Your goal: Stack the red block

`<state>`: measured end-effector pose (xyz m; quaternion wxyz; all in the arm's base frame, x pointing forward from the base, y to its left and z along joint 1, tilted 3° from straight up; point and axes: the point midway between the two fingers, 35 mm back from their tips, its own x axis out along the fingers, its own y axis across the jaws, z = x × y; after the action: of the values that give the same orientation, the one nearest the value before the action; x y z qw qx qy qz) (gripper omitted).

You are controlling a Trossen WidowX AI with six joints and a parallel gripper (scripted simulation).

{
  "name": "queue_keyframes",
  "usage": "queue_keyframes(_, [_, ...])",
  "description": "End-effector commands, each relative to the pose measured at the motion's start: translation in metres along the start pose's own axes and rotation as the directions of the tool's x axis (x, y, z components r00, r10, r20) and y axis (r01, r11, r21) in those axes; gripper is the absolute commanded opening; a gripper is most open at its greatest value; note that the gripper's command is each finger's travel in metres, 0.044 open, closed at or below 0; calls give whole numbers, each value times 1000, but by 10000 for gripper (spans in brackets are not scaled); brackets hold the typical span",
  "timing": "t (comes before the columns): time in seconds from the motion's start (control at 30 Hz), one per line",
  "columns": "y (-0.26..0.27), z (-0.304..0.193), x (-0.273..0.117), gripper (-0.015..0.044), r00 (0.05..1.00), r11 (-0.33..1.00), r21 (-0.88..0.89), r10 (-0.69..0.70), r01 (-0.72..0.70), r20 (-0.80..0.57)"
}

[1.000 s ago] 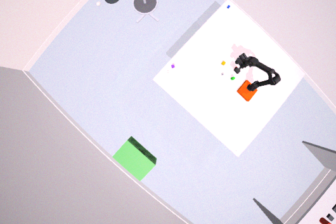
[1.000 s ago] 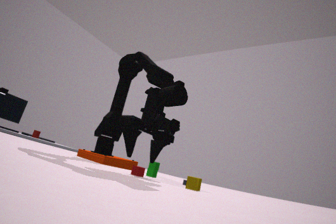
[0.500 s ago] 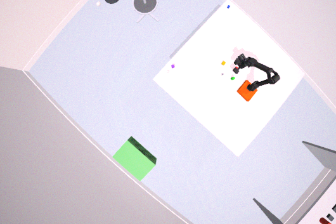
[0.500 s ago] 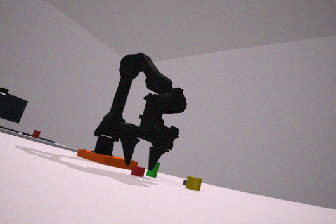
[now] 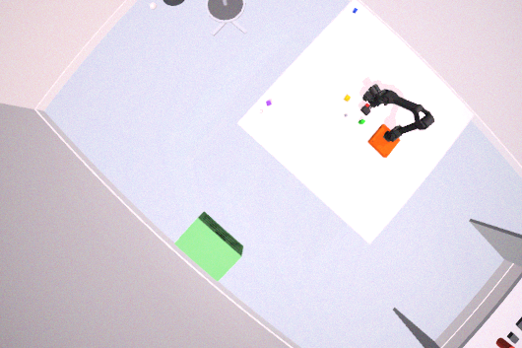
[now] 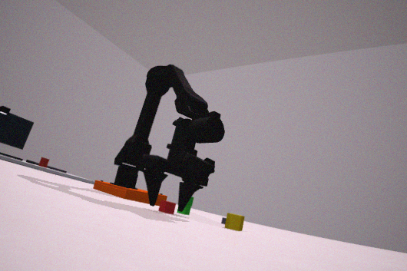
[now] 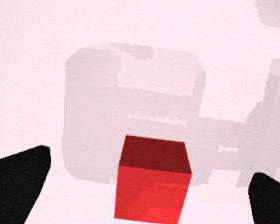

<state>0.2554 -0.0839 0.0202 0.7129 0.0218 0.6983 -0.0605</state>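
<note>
Red block (image 7: 152, 180) on the white table (image 6: 115, 242), between wide, empty jaws, green tower (image 6: 187, 206) nearby.

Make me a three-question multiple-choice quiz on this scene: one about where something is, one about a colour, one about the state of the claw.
1. Where is the red block?
A. On the green tower
B. On the table, between the open fingers
C. On the orange base

2. What colour is the block to the right of the green tower in the exterior view?
A. Yellow
B. Blue
C. White

3. How is the claw?
A. Shut on the red block
B. Shut on nothing
C. Open, holding nothing

Answers: 1 B, the wrist view shows it on the table with a finger on each side. 2 A, the yellow block sits there. 3 C, both fingers stand clear of the block.
</note>
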Motion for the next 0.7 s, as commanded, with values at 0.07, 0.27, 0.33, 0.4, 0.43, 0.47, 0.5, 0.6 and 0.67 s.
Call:
queue_keyframes(0.07, [1, -1, 1, 440, 1000, 1000, -4, 4, -4, -2])
queue_keyframes(0.27, [1, -1, 0, 361, 1000, 1000, -4, 4, -4, -2])
queue_keyframes(0.33, [1, -1, 0, 309, 1000, 1000, -4, 4, -4, -2])
queue_keyframes(0.4, [1, -1, 0, 256, 1000, 1000, -4, 4, -4, -2])
queue_keyframes(0.43, [1, -1, 0, 230, 1000, 1000, -4, 4, -4, -2])
queue_keyframes(0.47, [1, -1, 0, 204, 1000, 1000, -4, 4, -4, -2])
queue_keyframes(0.5, [1, -1, 0, 177, 1000, 1000, -4, 4, -4, -2])
queue_keyframes(0.6, [1, -1, 0, 99, 1000, 1000, -4, 4, -4, -2])
queue_keyframes(0.67, [1, -1, 0, 85, 1000, 1000, -4, 4, -4, -2])
